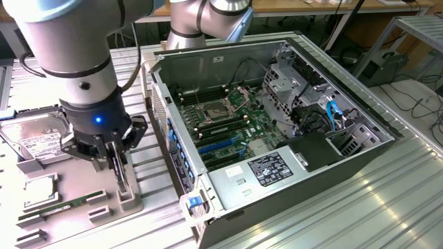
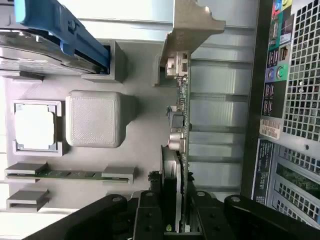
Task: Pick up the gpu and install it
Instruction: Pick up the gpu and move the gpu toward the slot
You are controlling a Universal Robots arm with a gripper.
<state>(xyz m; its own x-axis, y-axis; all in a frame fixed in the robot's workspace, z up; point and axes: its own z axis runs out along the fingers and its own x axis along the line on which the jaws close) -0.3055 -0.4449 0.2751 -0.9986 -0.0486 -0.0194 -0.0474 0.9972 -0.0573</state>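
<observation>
Down at the grey moulded tray (image 1: 80, 179), the black gripper (image 1: 114, 155) pinches the gpu (image 2: 181, 110), a thin flat card held on edge just above its slot. A pale matte metal bracket (image 2: 192, 25) caps its far end, near the perforated computer case (image 1: 277, 129).

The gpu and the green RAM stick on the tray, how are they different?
The gpu stands tall, held in the gripper; the RAM stick sits low, untouched. The gpu has a metal bracket; the RAM stick is green, without one. Only the RAM stick sits on the grey tray.
</observation>
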